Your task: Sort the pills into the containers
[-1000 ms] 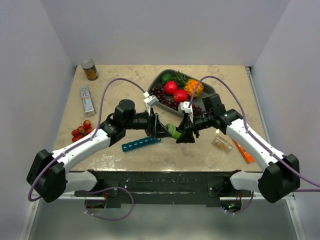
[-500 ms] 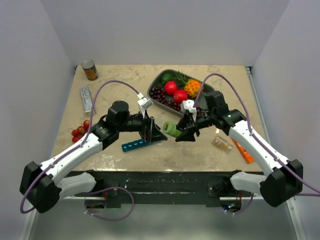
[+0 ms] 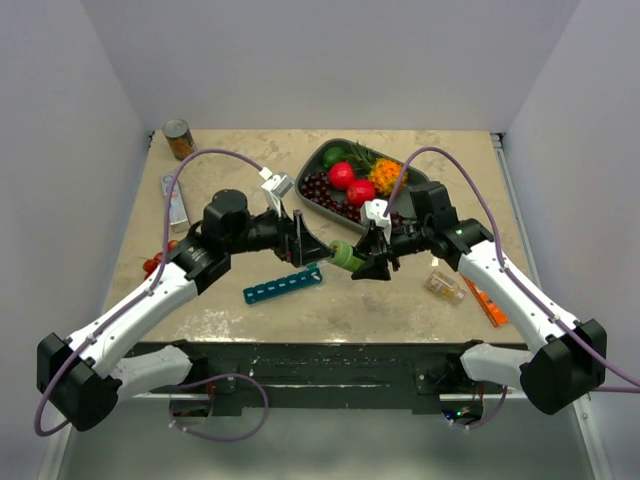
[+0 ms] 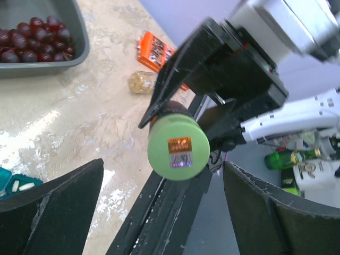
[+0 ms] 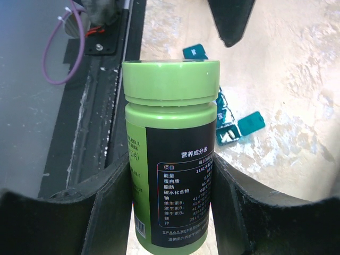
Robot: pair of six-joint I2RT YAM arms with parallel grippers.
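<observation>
1. From above: my left claw (image 3: 308,246) stands wide open and holds nothing. Its fingers are just beside the cap end of a green bottle (image 3: 343,257). My right claw (image 3: 368,262) grips that bottle by its body, turned on its side with the cap toward my left claw. The teal pill strip (image 3: 283,288) lies flat on the table (image 3: 400,312), just below and left of the bottle, toward the arm bases. Behind the claws sits a grey tray (image 3: 312,160) of fruit, and a can (image 3: 179,140) stands at the far-left corner.
2. From my left wrist: my fingers (image 4: 53,212) are spread far apart. The bottle's round green cap (image 4: 178,150) faces me between them, untouched. 1 end of the pill strip (image 4: 13,183) shows at the left edge. An orange packet (image 4: 156,50) and a small clear tub (image 4: 141,82) lie on the table beyond.
3. From my right wrist: my 2 fingers (image 5: 106,212) clamp the bottle (image 5: 172,159) on both sides, with its cap on and its label showing. The pill strip (image 5: 234,127) lies on the table beyond it, with 1 lid raised.
</observation>
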